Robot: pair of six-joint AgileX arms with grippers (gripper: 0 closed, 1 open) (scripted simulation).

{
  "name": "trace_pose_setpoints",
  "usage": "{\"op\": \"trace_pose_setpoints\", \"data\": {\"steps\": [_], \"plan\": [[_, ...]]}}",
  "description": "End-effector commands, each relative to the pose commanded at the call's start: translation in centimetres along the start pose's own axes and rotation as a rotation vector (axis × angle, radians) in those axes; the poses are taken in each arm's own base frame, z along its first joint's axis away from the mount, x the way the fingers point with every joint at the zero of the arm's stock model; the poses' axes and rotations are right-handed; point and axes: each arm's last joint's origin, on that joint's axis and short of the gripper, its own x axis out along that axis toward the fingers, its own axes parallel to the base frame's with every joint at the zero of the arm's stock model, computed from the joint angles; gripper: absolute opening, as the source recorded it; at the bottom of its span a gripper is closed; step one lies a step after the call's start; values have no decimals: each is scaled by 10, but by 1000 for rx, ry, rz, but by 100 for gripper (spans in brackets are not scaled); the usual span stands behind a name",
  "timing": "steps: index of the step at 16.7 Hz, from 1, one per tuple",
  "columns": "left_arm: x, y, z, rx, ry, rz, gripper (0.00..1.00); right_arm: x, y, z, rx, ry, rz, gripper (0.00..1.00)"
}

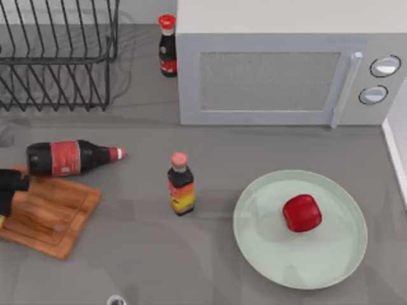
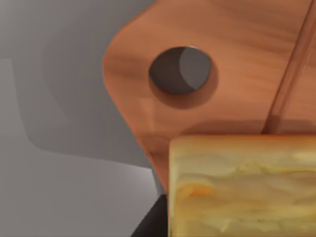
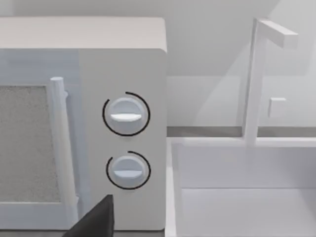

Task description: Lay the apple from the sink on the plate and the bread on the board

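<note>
The glossy red, blocky apple [image 1: 302, 213] is already seen lying on the large pale green round plate [image 1: 337, 267] at the table's right. In the left wrist view the golden-topped, pale yellow bread chunk [image 2: 242, 185] is held close under the camera, over the brown wooden cutting board [image 2: 237, 59] near its hanging hole, and is judged to be gripped by the left gripper [image 1: 5, 190] at the table's left edge. The release is judged to depend on the bread lying squarely above the wood; how the right arm's fingers stand cannot be told.

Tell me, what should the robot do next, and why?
Probably lower the bread onto the board and let go. The apple already sits on the plate, and the left wrist view shows the bread right over the board's corner.
</note>
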Motion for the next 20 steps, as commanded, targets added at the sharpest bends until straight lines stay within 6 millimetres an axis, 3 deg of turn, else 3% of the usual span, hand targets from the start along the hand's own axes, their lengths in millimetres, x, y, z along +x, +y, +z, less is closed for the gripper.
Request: {"op": "trace_pose_setpoints", "data": {"steps": [4, 11, 13, 20], "plan": [[-15, 2, 3, -9, -15, -2, 0, 0, 0, 0, 0, 0, 0, 100], [-91, -2, 3, -3, 3, -6, 0, 0, 0, 0, 0, 0, 0, 100], [-104, -3, 1, -1, -11, -2, 0, 0, 0, 0, 0, 0, 0, 100], [-96, -4, 4, -33, 2, -2, 0, 0, 0, 0, 0, 0, 0, 100]]}}
